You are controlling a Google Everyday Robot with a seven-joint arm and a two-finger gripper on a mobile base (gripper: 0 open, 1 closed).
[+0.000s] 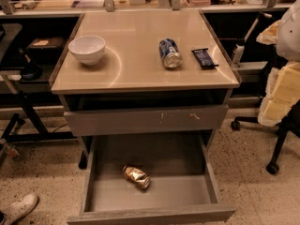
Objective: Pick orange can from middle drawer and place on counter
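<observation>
Gripper was at the right edge of the frame, wide open and not clamped on anything.

Small crinkled golden-orange foil can lay on its side on the floor of the wide shallow grey middle drawer, a bit left of centre and clear of all walls. The drawer stood open, well out from the cabinet. The grey drawer front with white scuffs above it was shut.

The glossy beige square counter with thin grey rim carried three items:
- A round white bowl sat upright on the left.
- A blue-and-silver can lay on its side right of centre, silver end toward the camera.
- A dark rectangular snack-bar wrapper lay flat just beside that can on its right, not touching it.

The bowl was well apart from both.

A black wheeled chair base stood right of the cabinet. A white shoe was at the lower-left corner on the speckled floor.
</observation>
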